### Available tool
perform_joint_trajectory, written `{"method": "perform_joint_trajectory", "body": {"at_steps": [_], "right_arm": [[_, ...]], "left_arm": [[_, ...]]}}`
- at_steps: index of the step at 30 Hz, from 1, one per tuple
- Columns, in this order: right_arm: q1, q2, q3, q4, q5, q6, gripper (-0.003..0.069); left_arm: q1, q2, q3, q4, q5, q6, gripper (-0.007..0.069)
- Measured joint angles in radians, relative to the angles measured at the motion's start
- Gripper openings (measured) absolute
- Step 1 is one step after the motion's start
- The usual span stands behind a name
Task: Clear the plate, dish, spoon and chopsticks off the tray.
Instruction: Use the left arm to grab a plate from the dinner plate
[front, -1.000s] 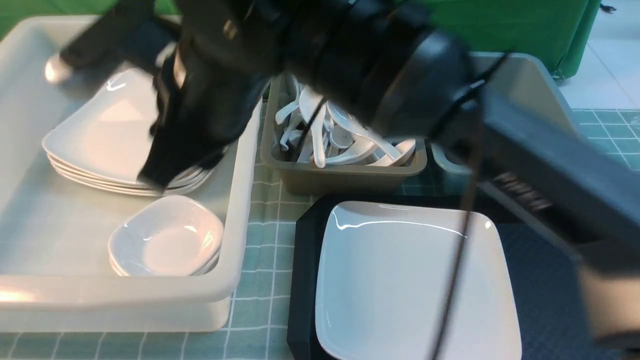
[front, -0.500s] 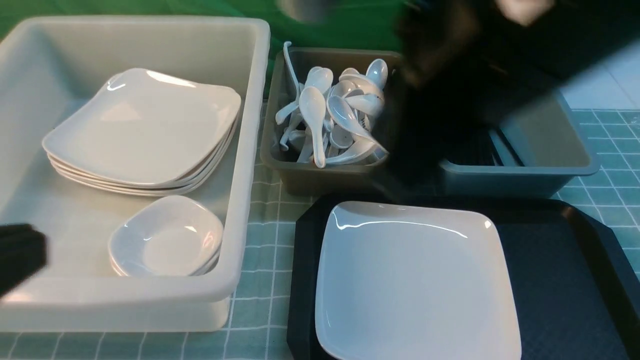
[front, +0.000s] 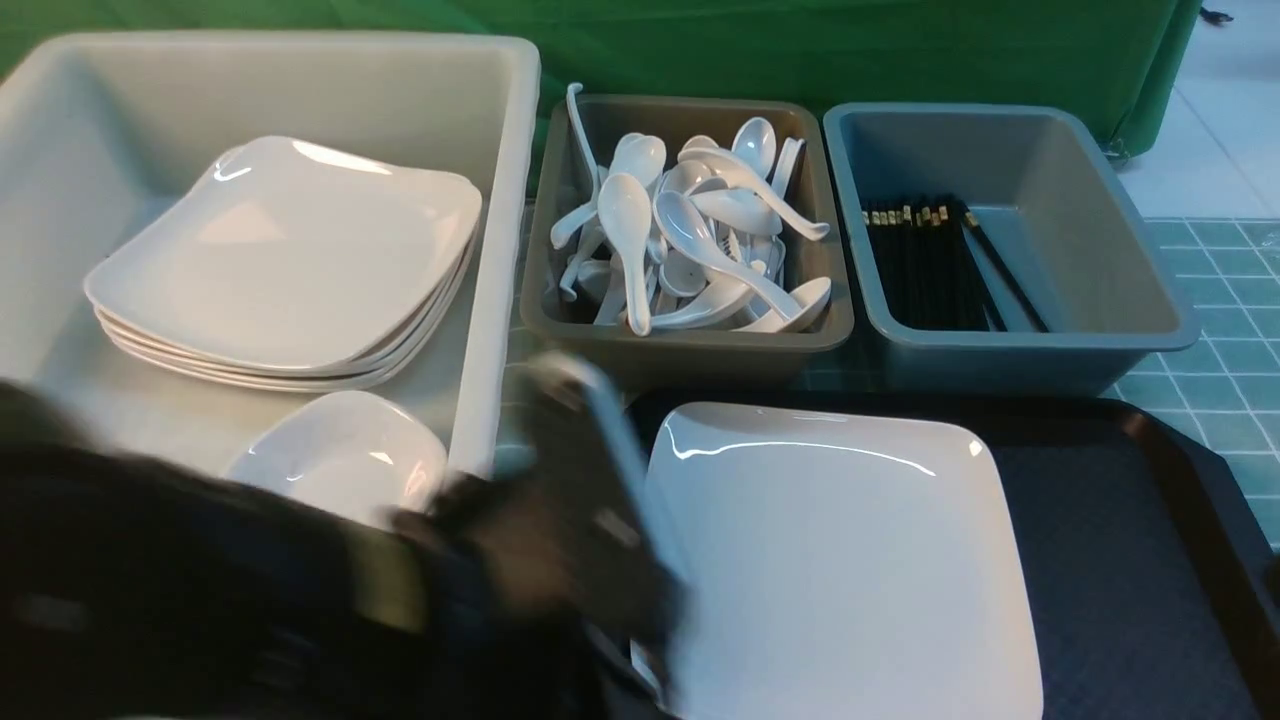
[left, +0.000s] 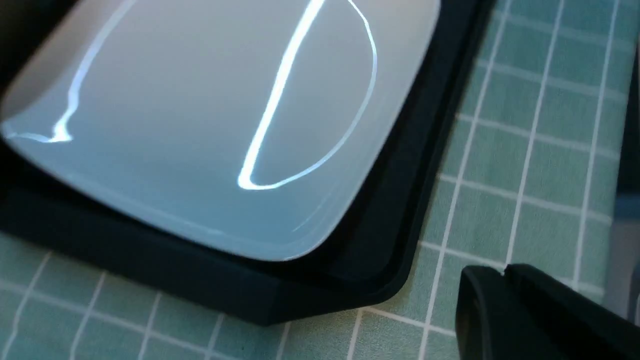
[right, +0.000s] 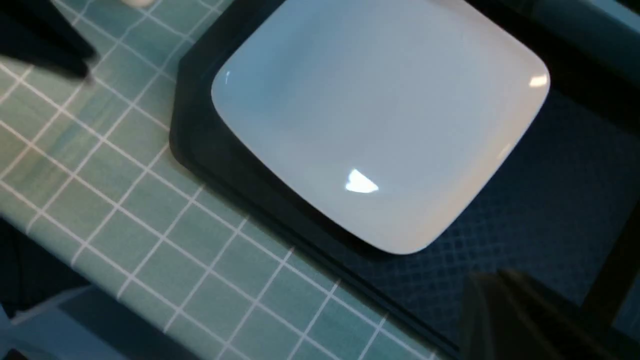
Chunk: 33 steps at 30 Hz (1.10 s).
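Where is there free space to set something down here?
Bare tray surface right of the plate, and the floor of the blue-grey tub right of the chopsticks. The spoon tub is crammed full.

From where I stand, the left arm (front: 250, 590) is a dark smear over the table's front-left corner. It hides the white tub's (front: 300, 80) near wall, part of the small dishes (front: 340, 470) and the tray's (front: 1100, 560) left rim. The left gripper (front: 590, 440) is too blurred to read its jaws. The plate's (front: 840, 560) front edge runs out of frame.
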Motion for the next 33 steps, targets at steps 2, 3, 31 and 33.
{"method": "perform_joint_trajectory", "body": {"at_steps": [2,3,31,33], "right_arm": [[0.0,-0.053,0.03,0.0,0.0,0.02,0.0034],[0.0,-0.085,0.043,0.0,-0.001,0.024,0.0034],[0.0,-0.213,0.159,0.003,-0.025,0.014,0.0055],[0.0,-0.213,0.159,0.004,-0.025,0.014,0.0059]], "left_arm": [[-0.074,0.105,-0.031,0.105,0.006,-0.007,0.0021],[-0.112,0.176,-0.049,0.17,0.01,-0.011,0.0028],[-0.002,0.529,-0.092,0.43,-0.248,0.309,0.0367],[-0.002,0.539,-0.099,0.448,-0.249,0.317,0.0364]]}}
